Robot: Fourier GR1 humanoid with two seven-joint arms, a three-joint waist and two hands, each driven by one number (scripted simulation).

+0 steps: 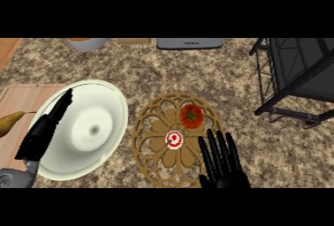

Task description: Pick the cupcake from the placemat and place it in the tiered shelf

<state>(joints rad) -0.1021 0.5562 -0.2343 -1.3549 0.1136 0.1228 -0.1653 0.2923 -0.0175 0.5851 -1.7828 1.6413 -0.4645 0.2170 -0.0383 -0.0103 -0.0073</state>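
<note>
The tiered shelf [294,75] is cut off at the right edge; the pear [11,122] is half cut off at the left. The right hand [222,161] lies flat and open just beside the cupcake [175,139], holding nothing; the left hand [44,128] rests straight and open over the plate [98,95].

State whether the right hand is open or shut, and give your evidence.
Open. The right hand has straight fingers lying over the placemat beside the cupcake, curled round nothing.

Speckled granite counter [195,70], wooden board [23,95] at left.
</note>
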